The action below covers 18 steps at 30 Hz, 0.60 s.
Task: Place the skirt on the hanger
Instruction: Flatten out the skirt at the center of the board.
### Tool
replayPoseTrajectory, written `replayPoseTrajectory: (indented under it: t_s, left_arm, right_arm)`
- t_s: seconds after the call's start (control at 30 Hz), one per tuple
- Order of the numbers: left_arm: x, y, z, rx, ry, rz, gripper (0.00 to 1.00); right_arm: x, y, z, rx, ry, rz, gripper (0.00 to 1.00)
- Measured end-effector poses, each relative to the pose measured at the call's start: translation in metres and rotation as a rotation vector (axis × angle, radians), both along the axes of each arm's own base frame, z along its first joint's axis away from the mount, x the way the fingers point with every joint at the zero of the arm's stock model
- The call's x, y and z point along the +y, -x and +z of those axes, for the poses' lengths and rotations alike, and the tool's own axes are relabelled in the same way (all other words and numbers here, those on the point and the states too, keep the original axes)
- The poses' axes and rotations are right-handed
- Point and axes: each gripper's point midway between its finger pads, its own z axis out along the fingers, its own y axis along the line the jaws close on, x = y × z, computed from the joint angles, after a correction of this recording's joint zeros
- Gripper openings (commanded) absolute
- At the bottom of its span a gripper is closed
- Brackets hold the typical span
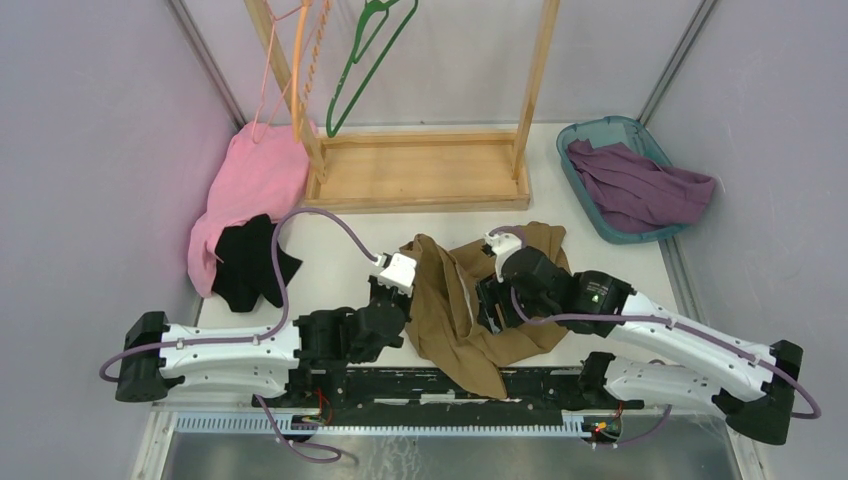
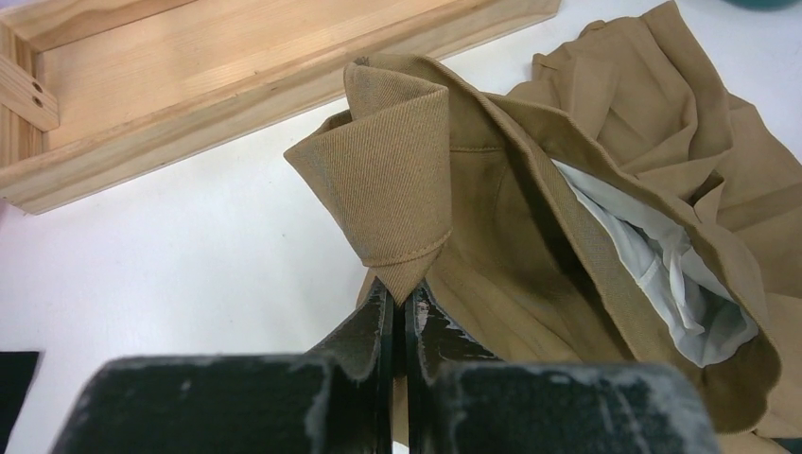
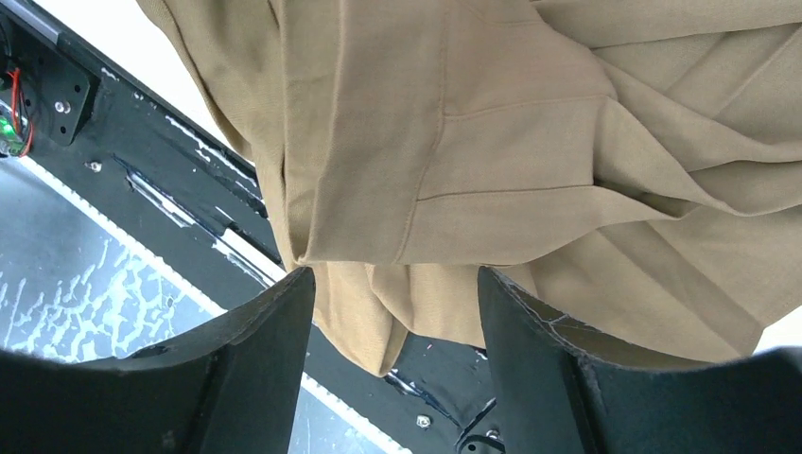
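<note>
The tan skirt (image 1: 462,312) lies crumpled in the middle of the table, its white lining (image 2: 662,274) showing inside the waist. My left gripper (image 2: 401,291) is shut on a folded corner of the waistband (image 2: 397,180), which stands up just past the fingertips. My right gripper (image 3: 392,274) is open at the skirt's right side (image 3: 454,142). Its fingers (image 3: 274,322) stand wide apart, with a fold of fabric hanging loose in front of them. The green hanger (image 1: 365,60) hangs on the wooden rack (image 1: 420,170) at the back, far from both grippers.
Orange hangers (image 1: 300,60) hang at the rack's left post. A pink cloth (image 1: 250,185) and a black cloth (image 1: 250,265) lie at the left. A teal basket (image 1: 598,130) with a purple cloth (image 1: 640,185) stands at the back right. The skirt's hem drapes over the black rail (image 3: 170,161) at the near edge.
</note>
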Motion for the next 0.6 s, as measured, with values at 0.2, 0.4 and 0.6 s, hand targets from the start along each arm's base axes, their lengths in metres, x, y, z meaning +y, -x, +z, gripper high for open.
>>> replayPoseTrajectory:
  t_s: [0.2,0.4,0.6]
  left_arm:
    - [0.002,0.001,0.001,0.003,-0.006,-0.004,0.03]
    - [0.005,0.001,0.003,0.003,-0.004,-0.004,0.03]
    - [0.005,0.001,0.003,0.004,-0.006,-0.004,0.03]
  right_arm:
    - [0.013,0.008,-0.006,-0.055,0.05,0.034,0.71]
    - [0.02,-0.004,-0.019,-0.124,0.161,-0.005,0.67]
    - [0.012,-0.023,-0.026,-0.187,0.235,-0.098,0.06]
